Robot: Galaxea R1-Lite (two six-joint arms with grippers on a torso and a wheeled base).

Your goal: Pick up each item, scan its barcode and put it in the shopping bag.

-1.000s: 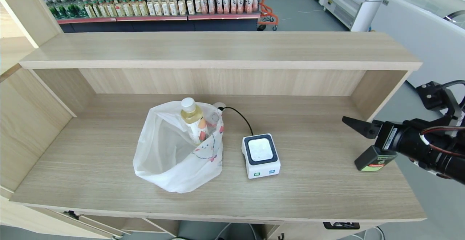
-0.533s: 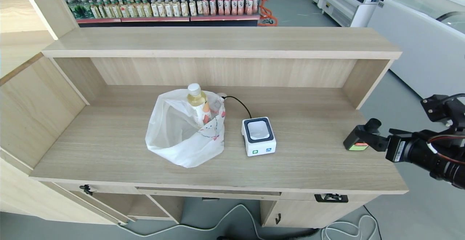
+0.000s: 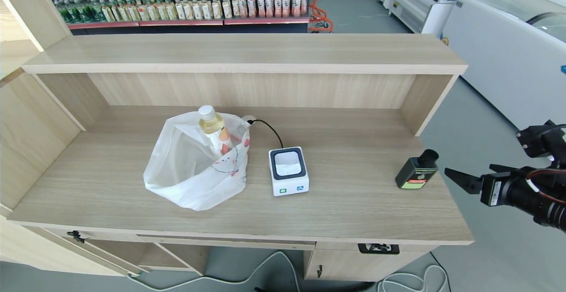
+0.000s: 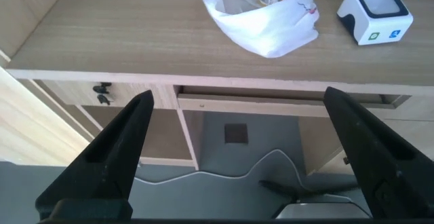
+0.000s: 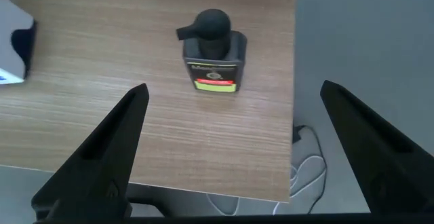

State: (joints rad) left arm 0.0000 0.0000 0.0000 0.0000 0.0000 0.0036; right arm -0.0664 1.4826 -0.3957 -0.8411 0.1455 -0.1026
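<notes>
- The right gripper (image 3: 469, 173) has its dark, wedge-shaped fingers (image 5: 102, 156) spread wide, with nothing between them.
- Ahead of those fingertips, and clear of both, a pump bottle (image 3: 416, 174) stands upright on the counter (image 3: 353, 208), close to the counter's end nearest that gripper.
- In the right wrist view the pump bottle (image 5: 213, 53) lines up with the gap between the two fingers, beyond their tips.
- It is squat, dark and flat-sided with a rounded black pump head. Its front label has pale print above a green and a red band, and the writing is too small to read.
- The counter is pale wood-grain laminate with a matte, streaked surface.
- The scanner (image 3: 288, 170) sits well beyond the pump bottle from the right fingers. It is a white, round-cornered box with a dark-framed glass window on top and small green and blue marks on its front, and a thin black cable (image 3: 270, 129) runs from its back.
- Just past the scanner is the shopping bag (image 3: 194, 172), of thin, crinkled, translucent white plastic with a small cartoon print, its mouth slumped open.
- A drink bottle (image 3: 212, 128) stands inside, with a white cap, yellowish liquid and a printed sleeve that cannot be read.
- The left gripper (image 4: 239, 96) also has its fingers (image 4: 102, 170) wide apart and empty.
- It hangs low in front of the counter's edge, with the shopping bag (image 4: 268, 27) and scanner (image 4: 375, 13) well beyond its fingertips.
</notes>
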